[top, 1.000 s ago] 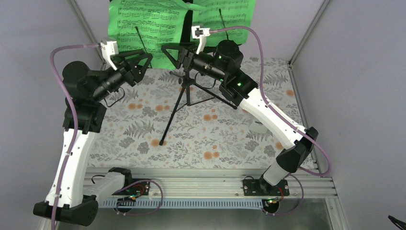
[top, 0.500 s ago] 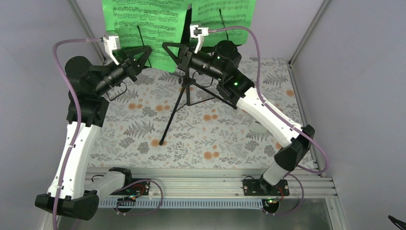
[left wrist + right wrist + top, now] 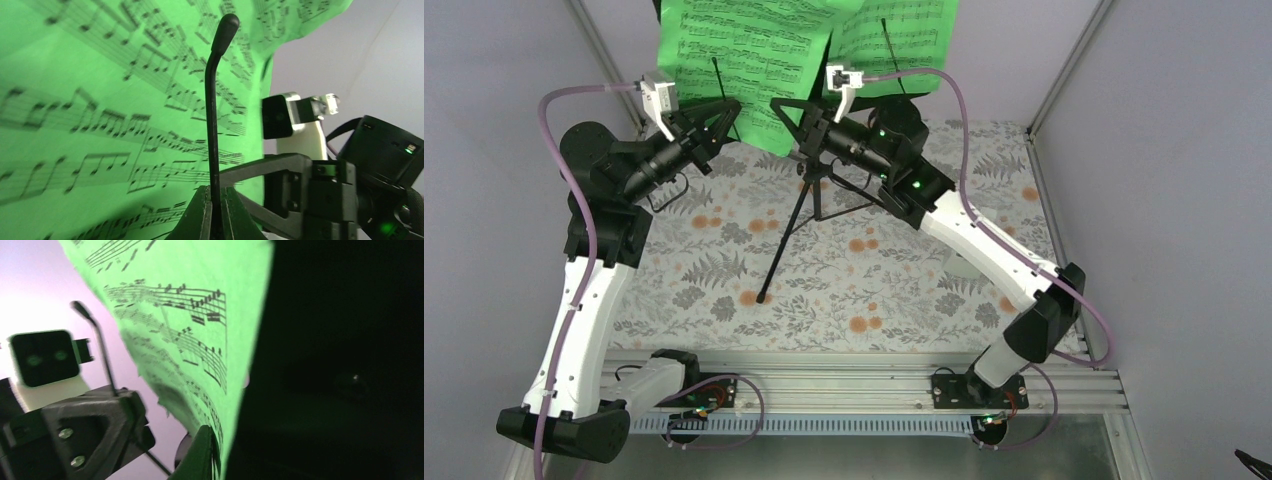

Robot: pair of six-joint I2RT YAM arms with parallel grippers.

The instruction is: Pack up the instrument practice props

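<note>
Looking down on a floral-cloth worktop (image 3: 724, 290), with the black tripod music stand (image 3: 810, 205) planted near the far edge, roughly mid-width, feet splayed toward the middle. Got bright green sheet-music pages (image 3: 744, 50) spread across its top, up over the far edge. Seeing both arms raised to the bottom of those pages, side by side, pretty close together. Spotted the left gripper (image 3: 216, 205) pinched tight onto a thin black page-holder rod (image 3: 212, 125), squeezing it low down, with the pages right behind. Found the right gripper (image 3: 789, 112) hard up against a page edge, with one finger (image 3: 202, 455) touching the paper. It's closed, with the other side hidden in the dark.
</note>
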